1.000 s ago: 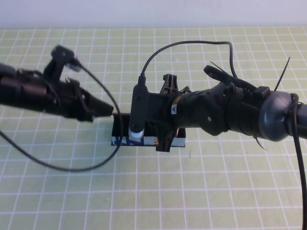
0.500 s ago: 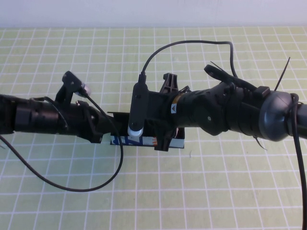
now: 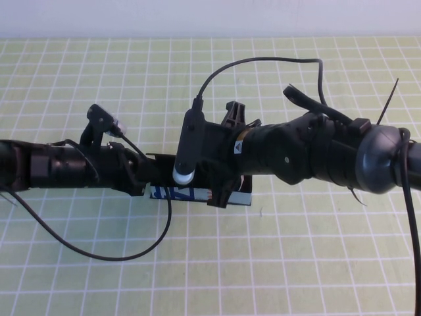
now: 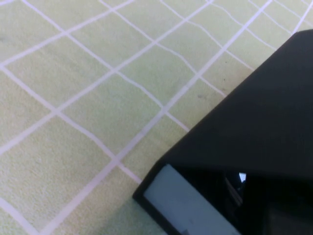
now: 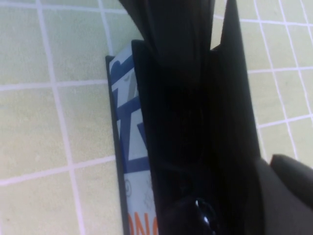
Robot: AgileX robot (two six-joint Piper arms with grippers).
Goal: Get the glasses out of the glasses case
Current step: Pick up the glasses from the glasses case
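Observation:
The glasses case lies mid-table, its light-blue printed front facing me and its black lid raised. My right gripper points down into the open case, shut, with its tips lost in the black inside. A glossy black curve shows deep in there, which may be the glasses; nothing else of them shows. Low over the table, my left gripper sits at the case's left end, right by the lid's edge. The left wrist view looks under the raised lid.
The green gridded mat covers the table all round the case. A black cable loops from the left arm down over the mat in front. Another cable arcs above the right arm.
The left arm has come down and moved right, from above the case's left side to its left end. The right arm has shifted slightly and stays in the case.

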